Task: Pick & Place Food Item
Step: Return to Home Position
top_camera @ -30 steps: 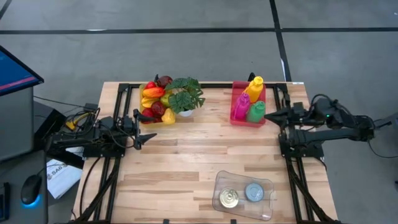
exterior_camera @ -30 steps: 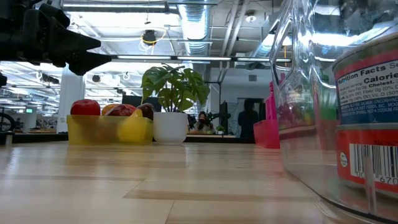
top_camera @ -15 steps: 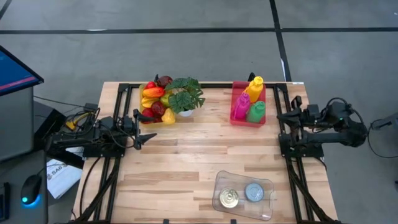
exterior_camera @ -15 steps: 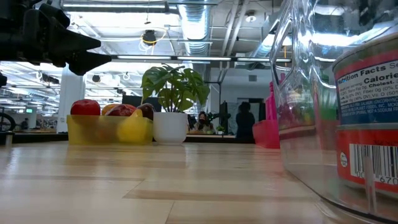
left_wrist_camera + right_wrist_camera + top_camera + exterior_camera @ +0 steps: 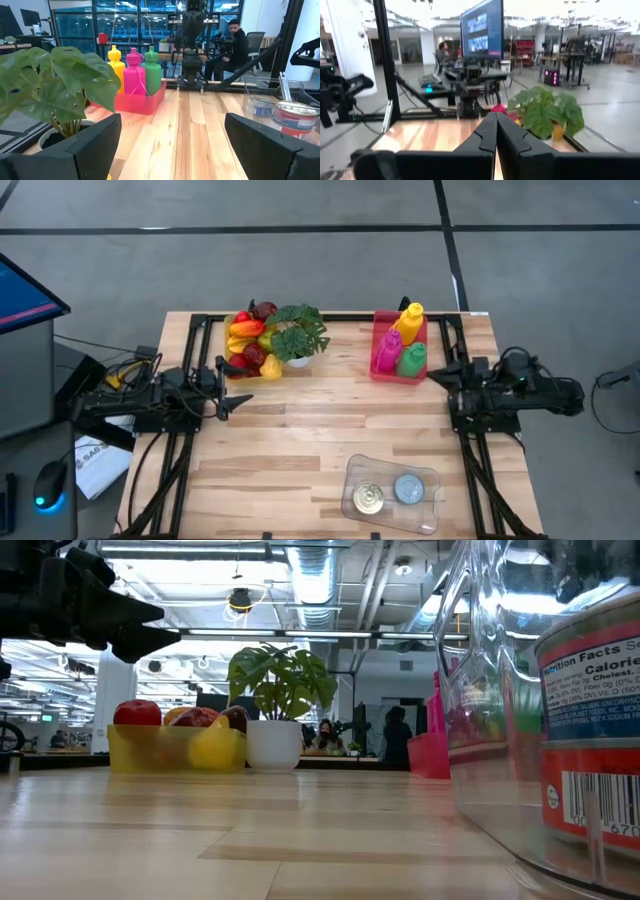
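Fruit (image 5: 250, 340) in yellow bin (image 5: 160, 748), near left end effector (image 5: 237, 388)

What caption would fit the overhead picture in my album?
Fruit, bottles and cans binned; left hand open, right hand shut, at the sides of the table.

The pale wooden table (image 5: 300, 430) is bare centrally. Yellow fruit bin (image 5: 247, 340), green potted plant (image 5: 298, 335) and pink bottle bin (image 5: 399, 345) line its far edge
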Robot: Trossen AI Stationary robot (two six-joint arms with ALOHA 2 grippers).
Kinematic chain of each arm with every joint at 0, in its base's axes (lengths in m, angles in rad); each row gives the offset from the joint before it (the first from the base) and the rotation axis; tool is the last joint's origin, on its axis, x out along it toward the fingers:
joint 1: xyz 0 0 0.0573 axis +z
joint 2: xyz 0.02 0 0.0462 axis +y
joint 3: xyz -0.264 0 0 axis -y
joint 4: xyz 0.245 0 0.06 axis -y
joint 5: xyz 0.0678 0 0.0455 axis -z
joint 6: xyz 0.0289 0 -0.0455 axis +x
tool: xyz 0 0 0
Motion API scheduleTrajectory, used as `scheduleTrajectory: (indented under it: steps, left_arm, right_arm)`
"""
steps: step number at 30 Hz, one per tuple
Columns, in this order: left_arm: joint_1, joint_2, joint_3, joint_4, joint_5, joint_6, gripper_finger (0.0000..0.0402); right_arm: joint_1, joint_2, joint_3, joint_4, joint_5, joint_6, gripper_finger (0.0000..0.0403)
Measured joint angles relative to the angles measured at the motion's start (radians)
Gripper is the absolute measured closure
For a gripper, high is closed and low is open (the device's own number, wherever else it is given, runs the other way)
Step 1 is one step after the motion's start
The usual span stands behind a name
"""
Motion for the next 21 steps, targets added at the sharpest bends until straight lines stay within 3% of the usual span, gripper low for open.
scheduleTrajectory:
  steps: [11, 21]
  left_arm:
    - [0.000, 0.046, 0.000, 0.001, 0.000, 0.000, 0.0056]
    - [0.000, 0.079, 0.000, 0.001, 0.000, 0.000, 0.0056]
  right_arm:
    - [0.000, -0.002, -0.219, 0.227, -0.002, -0.023, 0.0403]
    - [0.000, -0.001, -0.316, 0.255, -0.001, -0.028, 0.0403]
